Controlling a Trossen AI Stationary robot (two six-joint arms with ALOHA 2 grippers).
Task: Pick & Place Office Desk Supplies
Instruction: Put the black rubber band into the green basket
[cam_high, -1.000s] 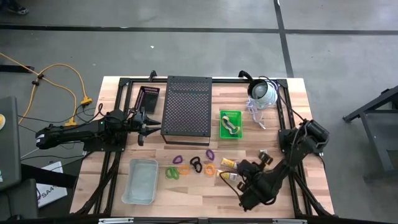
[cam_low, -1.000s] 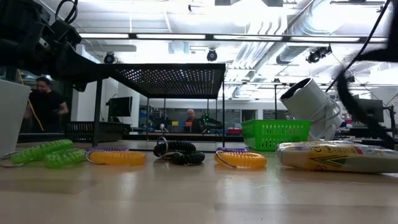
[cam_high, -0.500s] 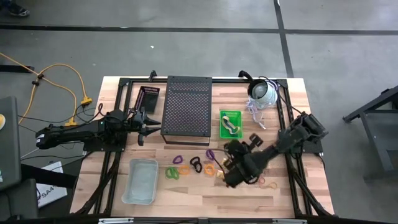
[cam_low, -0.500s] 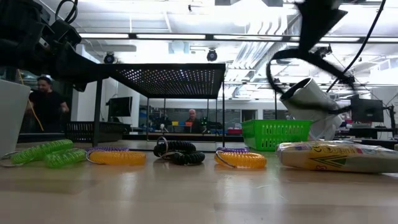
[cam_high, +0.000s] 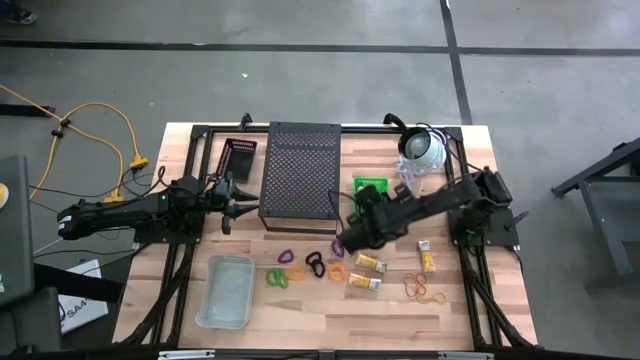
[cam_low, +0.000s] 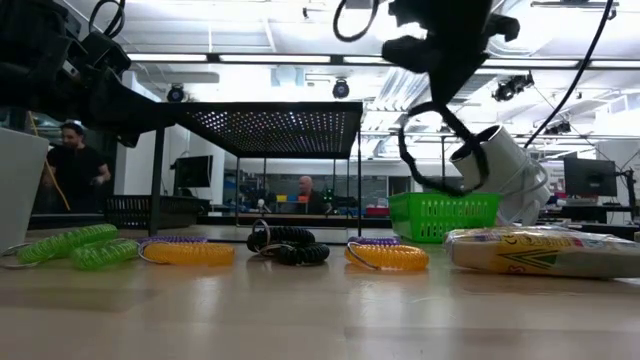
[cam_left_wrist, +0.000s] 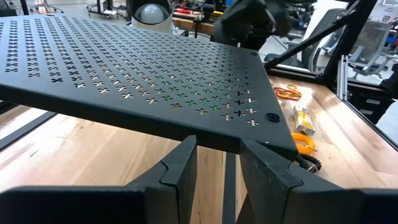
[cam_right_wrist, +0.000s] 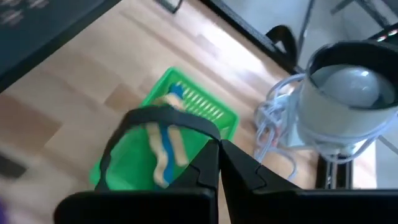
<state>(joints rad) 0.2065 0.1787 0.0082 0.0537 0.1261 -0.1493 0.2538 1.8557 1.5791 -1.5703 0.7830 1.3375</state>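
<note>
My right gripper (cam_high: 362, 215) is high above the table beside the green basket (cam_high: 371, 183), shut on a thin black rubber band (cam_right_wrist: 155, 115), which hangs as an open loop in the low view (cam_low: 440, 150). Coiled loops lie in a row near the table's front: green (cam_high: 277, 277), orange (cam_high: 297, 272), black (cam_high: 315, 265), purple (cam_high: 338, 245). Yellow-and-white packets (cam_high: 368, 262) and brown rubber bands (cam_high: 420, 290) lie to their right. My left gripper (cam_high: 232, 205) is open and empty by the left side of the black perforated stand (cam_high: 300, 170). My right gripper pinches the black rubber band at one point of its loop (cam_right_wrist: 208, 132) between its two shut fingers. The fingers point down from above. The band hangs below them as a slack open loop, lifted clear of the table, over the green basket (cam_right_wrist: 186, 106).
A clear plastic tray (cam_high: 227, 290) stands at the front left. A small black basket (cam_high: 239, 157) is at the far left. A white dome-shaped device (cam_high: 423, 150) with a cable stands at the far right, close behind the green basket. People show in the room behind the table.
My right gripper has risen from the packets near the table's front right. It has swung toward the far edge and the left with the black rubber band hanging below it. It now stands by the green basket.
</note>
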